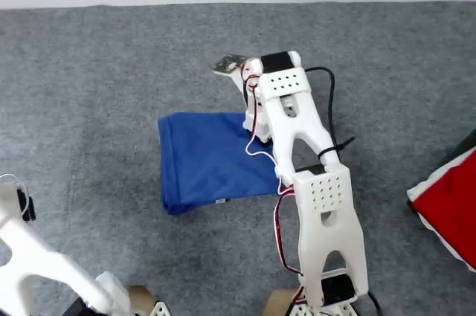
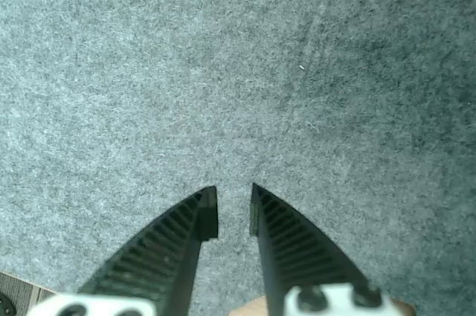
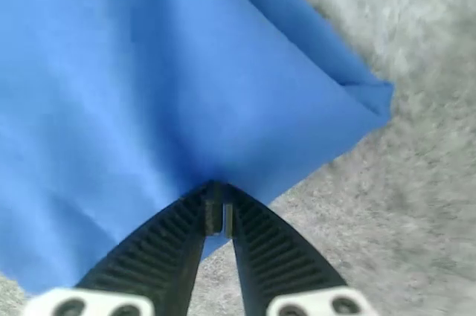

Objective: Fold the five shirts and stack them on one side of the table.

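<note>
A blue shirt (image 1: 208,160) lies folded into a rough rectangle on the grey carpeted table (image 1: 89,93). The right arm (image 1: 312,175) stretches from the near edge to the shirt's right side. My right gripper (image 3: 217,215) is shut on the blue shirt (image 3: 149,93), pinching its edge near a folded corner. The left arm (image 1: 33,253) stands at the near left corner, well away from the shirt. My left gripper (image 2: 232,212) hangs over bare carpet, its fingers a narrow gap apart with nothing between them.
At the right edge of the table lies a red shirt (image 1: 450,208) on top of white and dark cloth. Bare carpet (image 2: 238,71) spreads over the far side and the left half of the table.
</note>
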Motion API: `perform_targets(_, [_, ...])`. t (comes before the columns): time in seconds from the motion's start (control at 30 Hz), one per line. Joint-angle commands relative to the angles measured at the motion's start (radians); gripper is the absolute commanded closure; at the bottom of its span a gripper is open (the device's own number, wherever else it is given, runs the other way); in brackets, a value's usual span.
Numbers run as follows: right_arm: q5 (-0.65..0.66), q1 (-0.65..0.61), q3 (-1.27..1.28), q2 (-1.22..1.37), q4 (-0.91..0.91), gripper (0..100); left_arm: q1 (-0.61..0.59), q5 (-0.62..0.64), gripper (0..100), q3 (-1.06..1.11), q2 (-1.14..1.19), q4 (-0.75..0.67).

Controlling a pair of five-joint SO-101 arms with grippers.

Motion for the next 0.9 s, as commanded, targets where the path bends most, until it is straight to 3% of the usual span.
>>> perform_targets(0.0, [0.011,0.038,-0.048,-0.007,0.005,98.8,0.009,0.009,91,-0.044,-0.031,0.008])
perform_targets(0.2, [0.011,0.074,-0.048,-0.053,0.007,98.8,0.009,0.011,91,-0.044,-0.031,0.008])
perform_targets(0.4, [0.011,0.015,-0.048,-0.140,-0.070,98.7,0.009,0.011,91,-0.044,-0.031,0.008])
perform_targets(0.63, [0.005,-0.005,-0.048,-0.065,-0.271,98.7,0.009,0.011,91,-0.047,-0.031,0.029])
perform_targets(0.87, [0.005,0.065,-0.048,0.012,-0.285,98.8,0.008,0.011,91,-0.047,-0.031,0.029])
